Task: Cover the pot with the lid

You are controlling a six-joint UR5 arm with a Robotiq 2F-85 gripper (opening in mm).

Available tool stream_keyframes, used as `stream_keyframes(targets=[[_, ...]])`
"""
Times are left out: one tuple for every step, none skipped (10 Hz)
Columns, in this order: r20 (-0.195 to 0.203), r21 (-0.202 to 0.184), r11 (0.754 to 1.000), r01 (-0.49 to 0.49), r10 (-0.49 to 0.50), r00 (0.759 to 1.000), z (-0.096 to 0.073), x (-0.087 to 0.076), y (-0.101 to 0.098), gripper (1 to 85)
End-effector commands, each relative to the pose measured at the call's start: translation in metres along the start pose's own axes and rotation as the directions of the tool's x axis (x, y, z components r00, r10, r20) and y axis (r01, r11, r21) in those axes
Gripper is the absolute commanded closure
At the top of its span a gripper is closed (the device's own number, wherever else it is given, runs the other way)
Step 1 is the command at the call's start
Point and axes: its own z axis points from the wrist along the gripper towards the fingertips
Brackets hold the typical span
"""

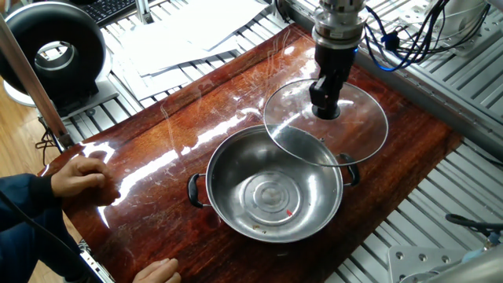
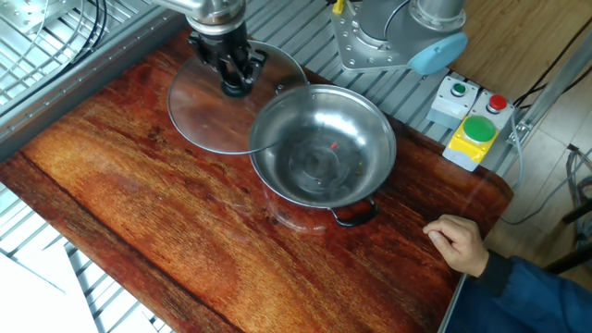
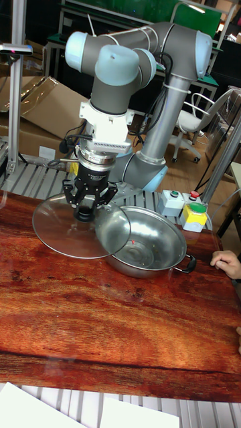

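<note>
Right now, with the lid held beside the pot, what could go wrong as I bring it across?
1. The lid hangs from the end effector by its knob only; it already overlaps the pot rim, so a low sideways move could clip the rim and shove the pot.
2. The lid looks slightly tilted in the tall view, so it may seat crooked.
3. A person's hand rests on the table near the pot.

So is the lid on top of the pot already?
No, the lid hangs beside the pot, held by the gripper.
</note>
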Motion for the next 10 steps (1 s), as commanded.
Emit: stream_keyframes(targets=[[-0.008,-0.027,0.998,-0.051,0.050,0.999,-0.013,0.001,0.030,84.3],[-0.007,-0.014,0.998,-0.067,0.067,0.998,-0.020,0.000,0.049,84.3],[0.000,-0.033,0.993,-0.111,0.111,0.994,-0.021,-0.004,0.076,84.3],[0.008,-0.035,0.988,-0.151,0.152,0.988,-0.020,-0.008,0.097,84.3],[0.012,-0.041,0.983,-0.181,0.181,0.983,-0.016,-0.012,0.115,84.3],[0.007,-0.054,0.978,-0.203,0.204,0.979,-0.014,-0.012,0.129,84.3],[-0.003,-0.063,0.974,-0.216,0.216,0.976,-0.013,-0.010,0.139,84.3],[-0.009,-0.066,0.971,-0.230,0.230,0.973,-0.012,-0.009,0.145,84.3],[-0.006,-0.069,0.968,-0.242,0.242,0.970,-0.010,-0.009,0.151,84.3],[-0.002,-0.068,0.966,-0.249,0.250,0.968,-0.008,-0.010,0.154,84.3]])
